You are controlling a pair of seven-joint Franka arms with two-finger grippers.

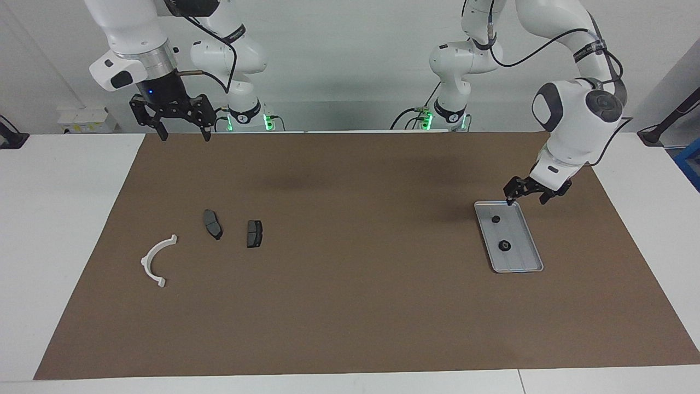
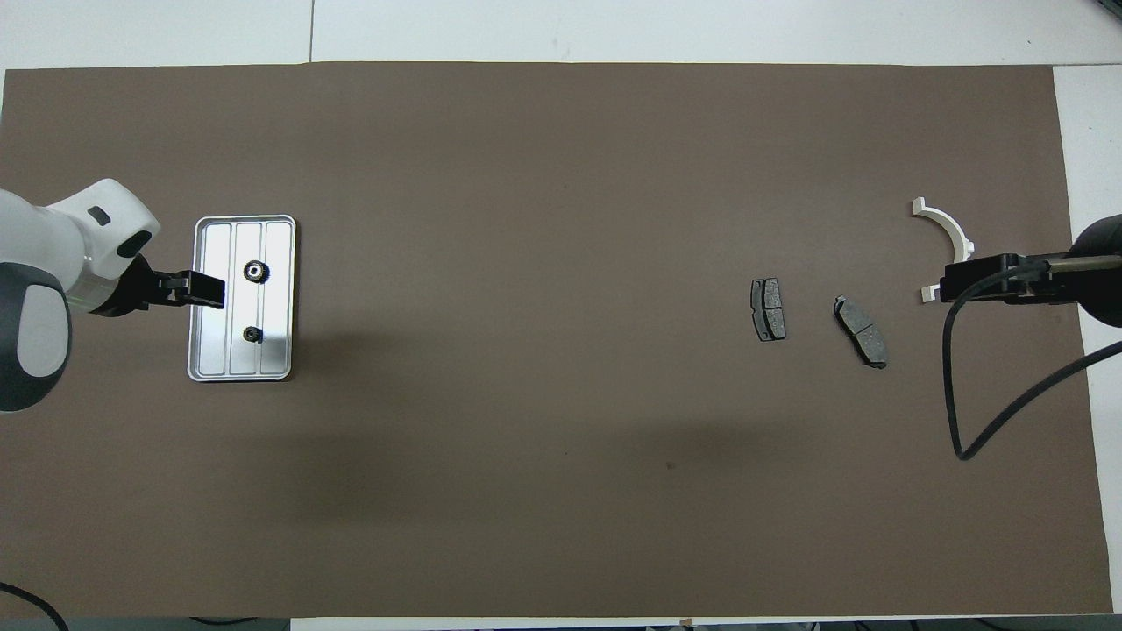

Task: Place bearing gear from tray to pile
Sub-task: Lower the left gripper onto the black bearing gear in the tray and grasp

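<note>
The silver tray [image 1: 524, 258] [image 2: 207, 352] lies toward the left arm's end of the table. In it sit a black toothed bearing gear [image 1: 504, 245] [image 2: 255, 272] and, nearer to the robots, a smaller black part [image 1: 495, 219] [image 2: 252, 334]. My left gripper [image 1: 528, 196] [image 2: 209, 290] hangs open low over the tray's outer long side, holding nothing. The pile is a white semicircular bracket [image 1: 158, 257] [image 2: 947, 226] and two dark grey pads [image 1: 213, 224] [image 2: 861, 331], [image 1: 254, 233] [image 2: 769, 308]. My right gripper [image 1: 185, 135] [image 2: 955, 289] waits open and raised over the right end of the mat.
A brown mat [image 1: 350, 306] [image 2: 526, 456] covers most of the white table. A wide stretch of bare mat separates the tray from the pile. A black cable [image 2: 964, 412] loops down from the right arm.
</note>
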